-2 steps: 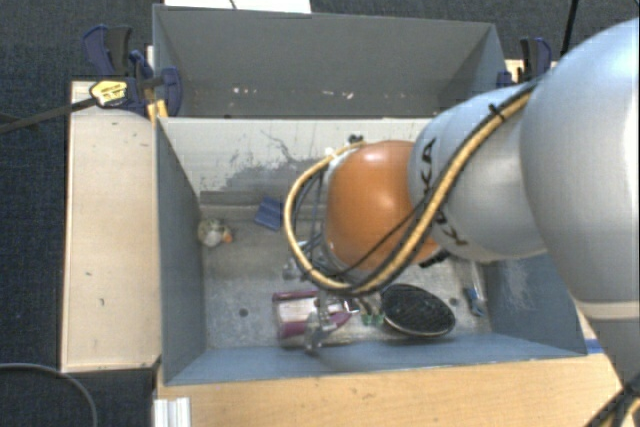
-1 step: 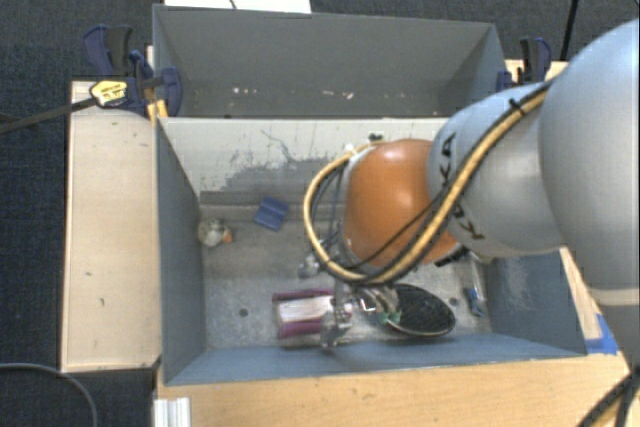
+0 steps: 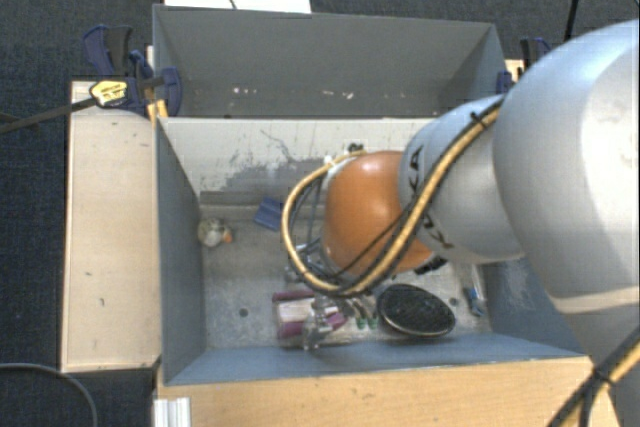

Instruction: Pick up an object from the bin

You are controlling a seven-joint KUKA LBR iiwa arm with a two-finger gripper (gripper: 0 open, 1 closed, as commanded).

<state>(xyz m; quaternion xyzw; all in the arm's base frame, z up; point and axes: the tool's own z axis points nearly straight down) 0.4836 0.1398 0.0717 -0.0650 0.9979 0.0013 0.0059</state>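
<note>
1. The arm (image 3: 560,175) was the biggest thing in view, a pale grey bulk reaching in from the right over the bin (image 3: 320,65).
2. Its orange cover (image 3: 365,210), looped by a yellow-and-black cable (image 3: 292,215), sat over the middle of the bin floor.
3. Below the cover, the gripper (image 3: 322,315) was low by the near wall. How wide its jaws stood could not be made out.
4. A black round mesh disc (image 3: 415,310) lay flat just to the right of the gripper, close to the near wall.
5. The purple-and-white packet (image 3: 293,313) lay at the gripper's tip, on the floor against the near wall, a little left of the disc. It was the thing nearest the gripper, so I judged it the likely pick.
6. It looked light and fairly stiff, perhaps with a slick wrapper that could slide under pressure. I would take it across its short width near the middle, keeping clear of the wall.
7. A blue scrap (image 3: 268,213) lay well apart, toward the far left of the floor.
8. A small pale lump with an orange spot (image 3: 212,233) sat near the left wall.
9. A tiny blue bit (image 3: 472,300) lay right of the disc.
10. No brand, label or writing could be read on the packet.
</note>
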